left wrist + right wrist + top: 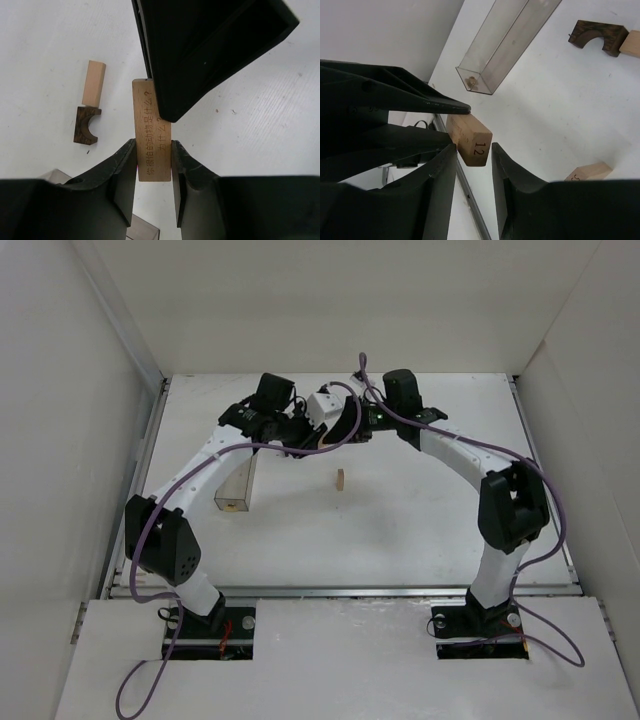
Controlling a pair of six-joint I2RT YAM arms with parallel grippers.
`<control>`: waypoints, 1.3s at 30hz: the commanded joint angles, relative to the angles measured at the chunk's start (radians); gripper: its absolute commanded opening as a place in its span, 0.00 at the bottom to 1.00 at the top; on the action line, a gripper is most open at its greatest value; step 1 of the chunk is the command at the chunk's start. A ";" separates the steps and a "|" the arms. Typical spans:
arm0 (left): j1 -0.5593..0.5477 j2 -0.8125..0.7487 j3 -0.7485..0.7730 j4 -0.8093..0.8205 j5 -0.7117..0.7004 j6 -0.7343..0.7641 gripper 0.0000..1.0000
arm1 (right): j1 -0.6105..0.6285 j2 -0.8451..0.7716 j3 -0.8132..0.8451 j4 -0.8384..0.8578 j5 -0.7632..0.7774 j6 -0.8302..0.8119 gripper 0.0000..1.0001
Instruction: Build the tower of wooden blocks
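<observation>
Only R wrist, block (474, 140) end "12", L wrist, engraved text

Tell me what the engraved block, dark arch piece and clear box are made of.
The engraved block looks like pale bare wood, grain showing. The dark arch piece seems dark-stained wood, streaky grain. The clear box: glossy transparent plastic, probably.

The left arm (205, 468) and right arm (462, 452) have white links, black joints and trailing purple cables (122, 688).

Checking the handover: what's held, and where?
Left end effector pinches the engraved wooden block by one end; right end effector flanks the other, grip unclear.
</observation>
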 commanded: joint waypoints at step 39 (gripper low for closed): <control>0.071 -0.109 -0.152 0.174 -0.292 -0.400 1.00 | 0.179 -0.272 -0.095 -0.466 1.216 -0.086 0.00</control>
